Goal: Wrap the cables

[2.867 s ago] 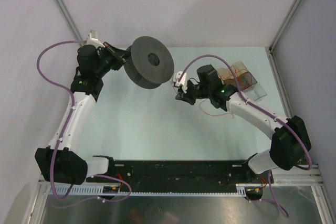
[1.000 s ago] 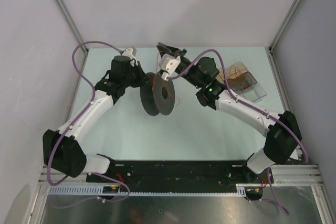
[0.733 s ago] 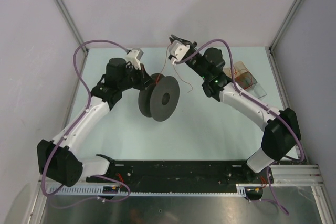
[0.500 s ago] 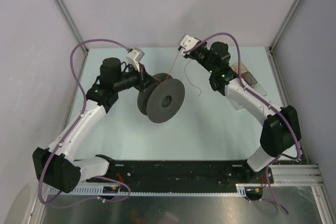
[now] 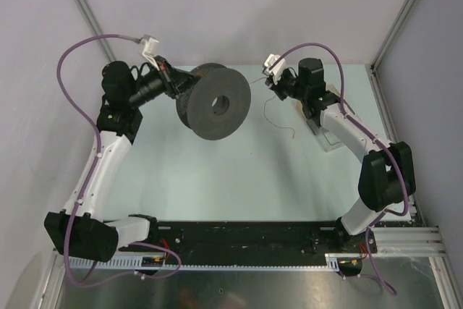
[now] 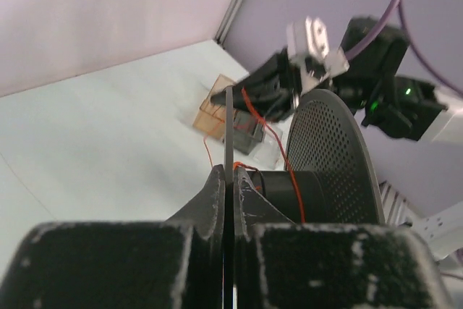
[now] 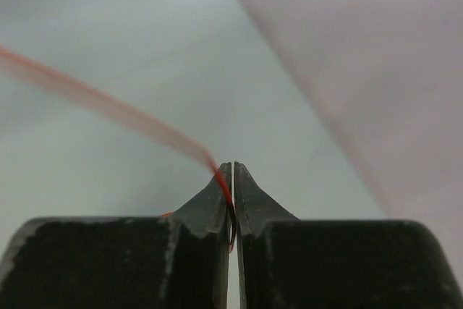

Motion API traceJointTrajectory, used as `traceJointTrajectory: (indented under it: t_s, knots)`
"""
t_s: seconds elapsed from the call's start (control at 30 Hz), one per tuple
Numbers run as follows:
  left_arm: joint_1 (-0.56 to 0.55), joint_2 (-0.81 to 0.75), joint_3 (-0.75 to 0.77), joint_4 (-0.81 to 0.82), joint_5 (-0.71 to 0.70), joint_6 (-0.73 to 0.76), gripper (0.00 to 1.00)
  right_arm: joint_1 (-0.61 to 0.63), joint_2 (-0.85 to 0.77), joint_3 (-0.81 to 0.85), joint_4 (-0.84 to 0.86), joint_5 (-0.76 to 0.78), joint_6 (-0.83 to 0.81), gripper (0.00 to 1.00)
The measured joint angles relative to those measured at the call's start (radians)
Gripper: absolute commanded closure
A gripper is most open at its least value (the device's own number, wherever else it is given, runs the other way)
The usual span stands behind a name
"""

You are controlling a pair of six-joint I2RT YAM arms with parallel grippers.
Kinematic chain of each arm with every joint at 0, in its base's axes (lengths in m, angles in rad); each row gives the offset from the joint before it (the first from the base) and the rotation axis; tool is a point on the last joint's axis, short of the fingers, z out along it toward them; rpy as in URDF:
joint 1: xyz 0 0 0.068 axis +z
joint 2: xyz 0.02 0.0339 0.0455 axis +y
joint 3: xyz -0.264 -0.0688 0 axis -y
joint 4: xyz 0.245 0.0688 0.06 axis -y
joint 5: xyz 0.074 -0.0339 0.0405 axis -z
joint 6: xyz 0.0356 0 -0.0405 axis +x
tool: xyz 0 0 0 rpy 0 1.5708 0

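I see a pale green table (image 5: 217, 171) with a smooth, matt surface. Light walls close it in on the far side, the left and the right, and a black rail (image 5: 246, 235) is fixed along its near edge. Near the far right corner stands a small box (image 6: 219, 111) of clear and amber plastic, which an arm mostly covers in the top view. A thin wire (image 5: 279, 125) trails over the surface near the box, and I cannot tell if its end touches the table.
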Motion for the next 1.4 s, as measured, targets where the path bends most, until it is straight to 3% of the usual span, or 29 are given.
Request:
traceJointTrajectory:
  t_s: [0.23,0.33,0.4,0.53,0.73,1.1,1.4]
  knots:
    - [0.054,0.033,0.066,0.071,0.010,-0.140,1.00,-0.016,0.013,-0.067,-0.154,-0.090,0.078,0.92]
    - [0.055,0.033,0.079,0.087,0.010,-0.174,1.00,-0.013,0.013,-0.098,-0.204,-0.132,0.107,0.85]
    - [0.055,0.034,0.085,0.098,0.008,-0.200,1.00,-0.008,0.013,-0.106,-0.227,-0.155,0.121,0.74]
    - [0.060,0.036,0.101,0.121,-0.001,-0.243,1.00,-0.007,0.013,-0.112,-0.268,-0.195,0.150,0.41]
    - [0.061,0.036,0.110,0.135,-0.027,-0.294,1.00,-0.015,0.013,-0.114,-0.294,-0.233,0.173,0.21]
    - [0.062,0.036,0.141,0.136,-0.065,-0.340,1.00,-0.067,-0.062,-0.177,-0.267,-0.230,0.206,0.02]
    - [0.066,0.036,0.166,0.143,-0.058,-0.371,1.00,-0.073,-0.072,-0.197,-0.316,-0.370,0.120,0.04]
